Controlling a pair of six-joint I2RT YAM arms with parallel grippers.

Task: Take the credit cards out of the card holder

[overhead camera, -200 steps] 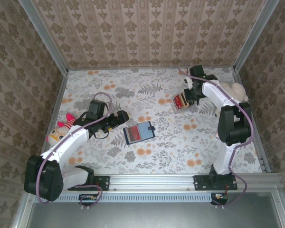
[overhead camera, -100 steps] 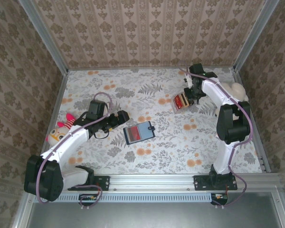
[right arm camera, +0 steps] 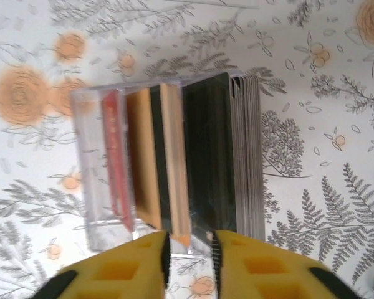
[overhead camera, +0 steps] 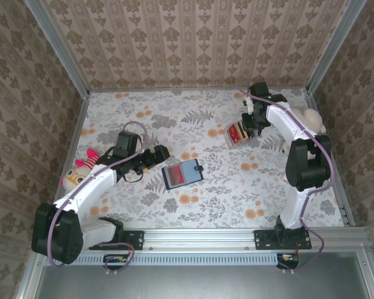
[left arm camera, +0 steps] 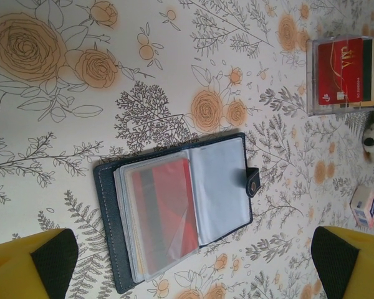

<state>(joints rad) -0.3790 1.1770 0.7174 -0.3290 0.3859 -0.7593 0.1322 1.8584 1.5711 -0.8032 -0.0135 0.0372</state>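
Note:
The card holder (overhead camera: 182, 174) lies open on the flowered table, dark navy with its tab to the right (left arm camera: 109, 205). A red credit card (left arm camera: 171, 205) sits inside its clear sleeves. My left gripper (overhead camera: 157, 154) hovers just left of the holder, open wide, with nothing between its fingers (left arm camera: 190, 261). My right gripper (overhead camera: 254, 124) is at the far right over a clear box (overhead camera: 238, 133) of cards standing on edge, red, tan and black (right arm camera: 174, 156). Its jaws (right arm camera: 190, 249) stand a narrow gap apart around the tan card's corner, open.
A plush doll (overhead camera: 81, 171) lies by the left wall and a white plush (overhead camera: 311, 118) by the right wall. A small white box (left arm camera: 364, 205) sits beyond the holder. Patterned walls close three sides.
My right gripper's jaws have parted over the clear box and the wrist has shifted slightly. The left arm and the card holder have not moved.

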